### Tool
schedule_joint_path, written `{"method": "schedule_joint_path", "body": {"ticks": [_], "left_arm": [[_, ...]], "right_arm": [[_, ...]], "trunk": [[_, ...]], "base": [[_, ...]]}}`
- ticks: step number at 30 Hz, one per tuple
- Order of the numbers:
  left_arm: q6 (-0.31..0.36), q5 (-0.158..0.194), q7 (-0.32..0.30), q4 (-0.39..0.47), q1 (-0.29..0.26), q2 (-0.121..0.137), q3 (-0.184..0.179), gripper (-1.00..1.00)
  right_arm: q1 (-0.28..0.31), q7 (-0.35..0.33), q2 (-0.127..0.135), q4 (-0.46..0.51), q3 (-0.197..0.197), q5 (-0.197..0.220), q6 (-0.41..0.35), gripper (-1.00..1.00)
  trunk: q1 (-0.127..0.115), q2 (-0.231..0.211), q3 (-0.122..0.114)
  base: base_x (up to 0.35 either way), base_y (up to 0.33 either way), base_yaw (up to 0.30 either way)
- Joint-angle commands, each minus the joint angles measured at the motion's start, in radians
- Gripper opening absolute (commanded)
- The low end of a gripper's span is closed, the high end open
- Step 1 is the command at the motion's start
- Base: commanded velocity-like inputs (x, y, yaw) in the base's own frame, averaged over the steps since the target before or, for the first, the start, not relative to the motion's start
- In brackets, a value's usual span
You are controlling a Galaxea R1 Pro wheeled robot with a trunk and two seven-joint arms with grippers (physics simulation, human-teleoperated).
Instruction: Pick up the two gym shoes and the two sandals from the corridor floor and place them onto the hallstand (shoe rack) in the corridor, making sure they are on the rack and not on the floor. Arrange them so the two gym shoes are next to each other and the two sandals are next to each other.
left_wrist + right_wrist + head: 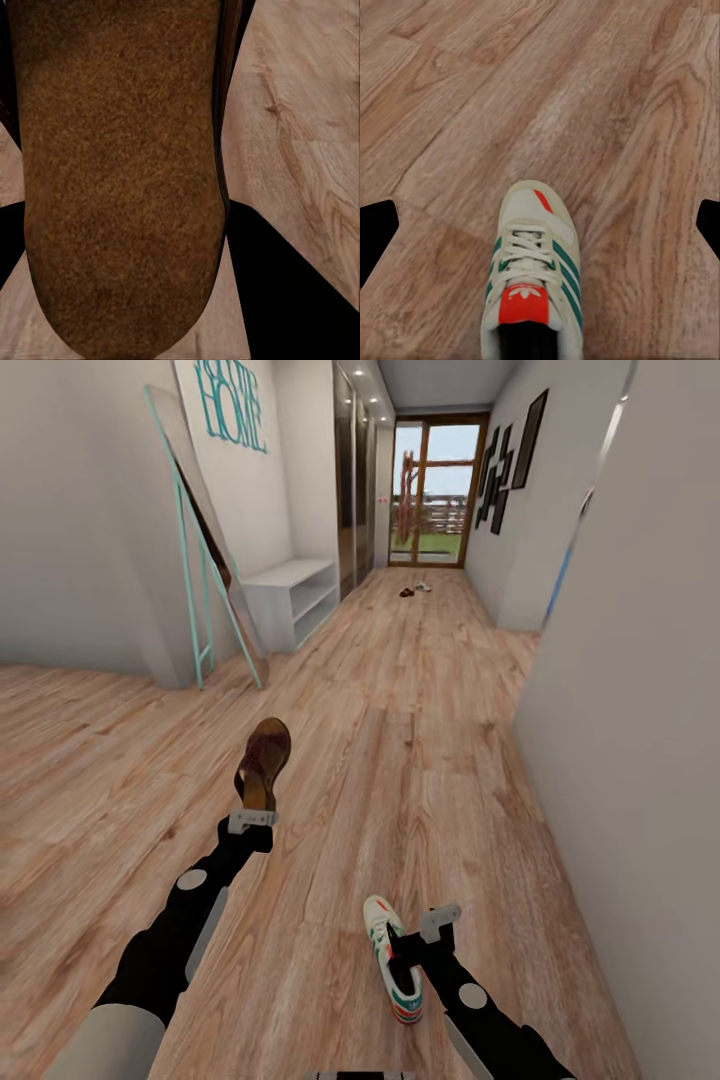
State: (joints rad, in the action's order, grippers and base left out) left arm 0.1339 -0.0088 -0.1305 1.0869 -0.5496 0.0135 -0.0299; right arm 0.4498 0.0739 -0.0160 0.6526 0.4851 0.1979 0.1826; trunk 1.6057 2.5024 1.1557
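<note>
Left gripper (252, 818) pinching 1 sandal (263, 762); right gripper (415, 940) open above 1 sneaker (392, 971). Shoe rack (296, 592) far ahead, 2 shoes (415, 590) on floor (420, 740) beyond.

The sandal (263, 760) at the left gripper (251, 819) is dark brown with a mottled tan sole. The gym shoe (532, 277) at the right gripper (425, 940) is white with green stripes, white laces and a red-orange tongue patch. The corridor floor (420, 760) is light brown wood grain.

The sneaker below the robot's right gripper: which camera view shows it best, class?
The right wrist view: the sneaker shows laces, green stripes and red tongue from above. The head view shows it smaller, side-on, on the floor below the open right gripper. The left wrist view shows a sandal.
</note>
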Motion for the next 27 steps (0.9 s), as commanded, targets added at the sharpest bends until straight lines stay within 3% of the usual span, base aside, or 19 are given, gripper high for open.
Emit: {"method": "schedule_joint_path", "body": {"ticks": [1,13,27], "left_arm": [[0.021,-0.003,-0.004,0.011,0.000,0.003,0.000,-1.00],[0.040,-0.001,-0.004,0.049,0.005,0.005,0.001,-1.00],[0.040,0.001,-0.004,0.051,0.006,0.005,0.000,-1.00]], "right_arm": [[0.001,0.007,0.001,-0.001,0.007,0.010,0.005,1.00],[0.001,0.007,0.001,0.000,0.006,0.011,0.005,1.00],[0.001,0.007,0.001,0.001,0.006,0.011,0.003,1.00]], "trunk": [[0.000,0.001,0.006],[0.006,0.003,0.069],[0.012,0.007,0.145]], "base": [[0.000,0.000,0.137],[0.000,0.000,0.146],[0.000,0.000,0.020]]}}
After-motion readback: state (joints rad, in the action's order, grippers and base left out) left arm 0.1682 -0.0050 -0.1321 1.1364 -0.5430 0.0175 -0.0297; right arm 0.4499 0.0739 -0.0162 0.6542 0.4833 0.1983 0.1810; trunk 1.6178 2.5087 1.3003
